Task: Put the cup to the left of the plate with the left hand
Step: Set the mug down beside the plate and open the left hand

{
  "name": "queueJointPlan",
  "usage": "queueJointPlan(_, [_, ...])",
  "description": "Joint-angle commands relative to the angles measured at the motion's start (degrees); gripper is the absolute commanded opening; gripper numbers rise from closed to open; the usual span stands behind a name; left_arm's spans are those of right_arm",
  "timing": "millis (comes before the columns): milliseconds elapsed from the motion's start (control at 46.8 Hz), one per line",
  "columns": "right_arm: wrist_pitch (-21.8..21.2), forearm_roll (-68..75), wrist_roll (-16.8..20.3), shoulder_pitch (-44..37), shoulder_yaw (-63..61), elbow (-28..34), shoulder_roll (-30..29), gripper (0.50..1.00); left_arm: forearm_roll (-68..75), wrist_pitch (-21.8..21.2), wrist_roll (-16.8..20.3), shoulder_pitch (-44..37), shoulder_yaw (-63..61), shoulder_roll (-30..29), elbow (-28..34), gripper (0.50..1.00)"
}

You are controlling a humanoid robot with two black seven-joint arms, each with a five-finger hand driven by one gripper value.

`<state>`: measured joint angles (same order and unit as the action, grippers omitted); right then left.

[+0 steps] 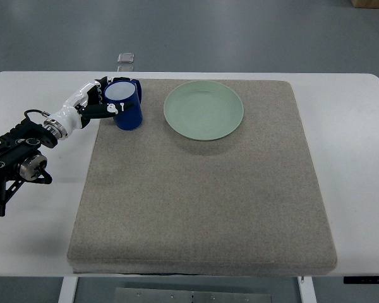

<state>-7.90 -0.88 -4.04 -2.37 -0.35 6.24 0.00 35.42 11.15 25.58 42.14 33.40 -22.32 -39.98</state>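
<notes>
Gripping blue cup (125, 105), left hand (96, 101)

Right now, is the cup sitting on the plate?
No, the cup stands on the mat left of the plate, gripped by the left hand.

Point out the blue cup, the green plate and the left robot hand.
blue cup (129, 115): top view, on its outer blue wall below the rim.
green plate (203, 109): top view, on the bare middle of its dish.
left robot hand (93, 101): top view, on the hand's middle, beside the cup.
</notes>
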Motion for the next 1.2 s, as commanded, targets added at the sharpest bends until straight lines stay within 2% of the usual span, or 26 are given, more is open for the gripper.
queueJointPlan(0, [0.0,0.0,0.0,0.0,0.0,0.0,0.0,0.934,-0.1,-0.1,0.0,0.0,0.0,0.0,0.0,0.5])
queueJointPlan(107, [0.0,0.0,0.0,0.0,0.0,0.0,0.0,0.934,0.0,-1.2,0.0,0.0,-0.1,0.0,0.0,0.55])
queueJointPlan(128, [0.0,0.0,0.0,0.0,0.0,0.0,0.0,0.934,0.0,-1.4,0.0,0.0,-0.1,0.0,0.0,0.578])
queueJointPlan(171, [0.0,0.0,0.0,0.0,0.0,0.0,0.0,0.934,0.0,-1.9,0.0,0.0,-0.1,0.0,-0.1,0.683])
queueJointPlan(192, [0.0,0.0,0.0,0.0,0.0,0.0,0.0,0.934,0.0,-2.0,0.0,0.0,-0.1,0.0,-0.1,0.694])
queueJointPlan(705, [0.0,0.0,0.0,0.0,0.0,0.0,0.0,0.934,0.0,-2.1,-0.1,0.0,-0.1,0.0,-0.6,0.728])
queueJointPlan(769, [0.0,0.0,0.0,0.0,0.0,0.0,0.0,0.934,0.0,-2.1,-0.1,0.0,-0.1,0.0,-0.6,0.75])
queueJointPlan(854, [0.0,0.0,0.0,0.0,0.0,0.0,0.0,0.934,-0.1,-2.2,-0.1,0.0,-0.1,0.0,-0.6,0.812])
queueJointPlan(897, [0.0,0.0,0.0,0.0,0.0,0.0,0.0,0.934,-0.1,-2.3,-0.1,0.0,-0.1,0.0,-0.7,0.816])
queueJointPlan(1004, [0.0,0.0,0.0,0.0,0.0,0.0,0.0,0.934,-0.1,-2.4,-0.1,0.0,-0.1,0.0,-0.7,0.874])
queueJointPlan(1174, [0.0,0.0,0.0,0.0,0.0,0.0,0.0,0.934,-0.1,-2.4,-0.1,0.0,-0.1,0.4,-0.6,0.887])
